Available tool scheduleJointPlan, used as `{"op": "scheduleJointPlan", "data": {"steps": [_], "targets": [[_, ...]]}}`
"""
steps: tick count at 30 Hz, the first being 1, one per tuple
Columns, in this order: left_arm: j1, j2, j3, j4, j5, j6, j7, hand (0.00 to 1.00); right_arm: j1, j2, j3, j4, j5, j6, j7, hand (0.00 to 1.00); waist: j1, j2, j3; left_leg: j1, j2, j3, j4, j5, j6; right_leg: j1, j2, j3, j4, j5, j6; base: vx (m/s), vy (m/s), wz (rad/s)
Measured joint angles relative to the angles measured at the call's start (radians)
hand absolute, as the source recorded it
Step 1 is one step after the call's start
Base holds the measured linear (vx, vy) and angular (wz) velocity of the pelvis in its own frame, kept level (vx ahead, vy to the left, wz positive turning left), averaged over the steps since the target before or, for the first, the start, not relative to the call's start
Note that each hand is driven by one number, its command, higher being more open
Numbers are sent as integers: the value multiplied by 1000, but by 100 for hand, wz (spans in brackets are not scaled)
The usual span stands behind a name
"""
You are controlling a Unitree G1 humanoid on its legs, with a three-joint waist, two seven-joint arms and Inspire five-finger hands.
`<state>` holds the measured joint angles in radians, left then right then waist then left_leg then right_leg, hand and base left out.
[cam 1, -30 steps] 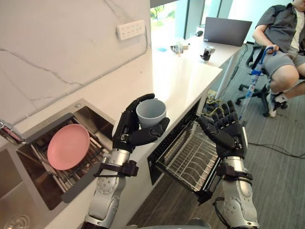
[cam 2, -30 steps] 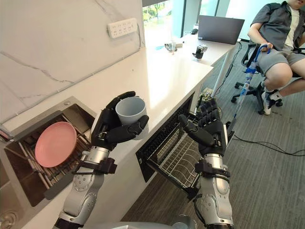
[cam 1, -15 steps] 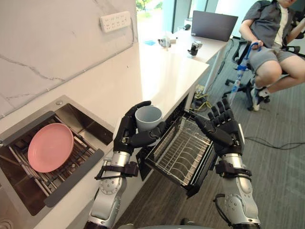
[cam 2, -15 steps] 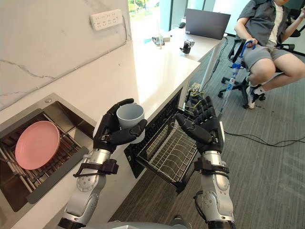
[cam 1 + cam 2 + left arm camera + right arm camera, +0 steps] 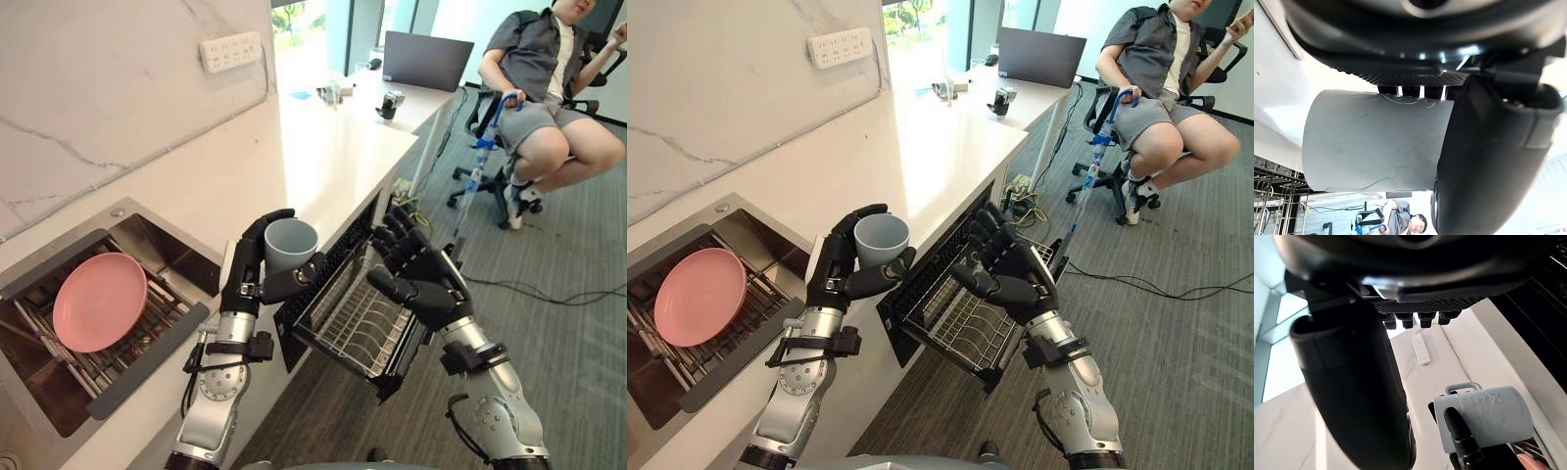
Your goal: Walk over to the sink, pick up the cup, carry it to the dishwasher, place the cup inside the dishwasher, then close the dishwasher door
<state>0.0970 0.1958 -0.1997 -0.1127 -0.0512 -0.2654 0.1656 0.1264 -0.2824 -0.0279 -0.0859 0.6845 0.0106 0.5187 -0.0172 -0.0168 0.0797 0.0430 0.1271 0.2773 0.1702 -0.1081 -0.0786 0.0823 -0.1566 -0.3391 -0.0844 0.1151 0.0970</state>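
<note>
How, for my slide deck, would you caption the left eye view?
Left hand grips a grey cup by the counter while the open right hand hovers over the dishwasher rack.

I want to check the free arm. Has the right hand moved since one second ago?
Yes. Against the dishwasher rack, the right hand has shifted to the robot's left, from the rack's outer edge to over its wires.

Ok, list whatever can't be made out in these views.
- Base of the cup: in the left eye view, covered by the left robot hand curled round it.
- Part of the dishwasher rack: in both eye views, behind the open right robot hand; whether they touch is unclear.
- Sink beneath the pink plate: covered by the plate, and cut off by the view's edge.
- Cup's inside: the left wrist view sees its side.
</note>
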Motion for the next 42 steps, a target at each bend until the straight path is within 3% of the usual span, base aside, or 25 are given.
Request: {"op": "scheduleJointPlan", "data": {"steps": [6,14,31,42], "targets": [[-30,13,25,2,-44,4,20,0,-19,-33,1,0,-64,5,-46,100,-2,0,0,2,-13,-29,-27,24,2,8,-5,-25,0,0,0,-39,-3,14],[-34,22,10,2,40,8,46,0,-48,-17,35,-12,-37,5,-97,100,-5,1,0,6,-20,-47,-56,51,3,11,-5,-42,0,2,-3,-46,-5,7],[-34,15,-91,2,82,9,39,0,-81,29,165,-30,41,7,-140,100,-3,5,-3,17,-35,-65,-101,80,4,13,-8,-55,0,2,-3,-14,3,2],[-38,12,-153,2,82,34,40,0,-109,28,236,-28,-29,56,-309,100,0,17,-11,35,-42,-76,-150,110,6,21,-11,-70,0,2,-4,-22,5,4]]}}
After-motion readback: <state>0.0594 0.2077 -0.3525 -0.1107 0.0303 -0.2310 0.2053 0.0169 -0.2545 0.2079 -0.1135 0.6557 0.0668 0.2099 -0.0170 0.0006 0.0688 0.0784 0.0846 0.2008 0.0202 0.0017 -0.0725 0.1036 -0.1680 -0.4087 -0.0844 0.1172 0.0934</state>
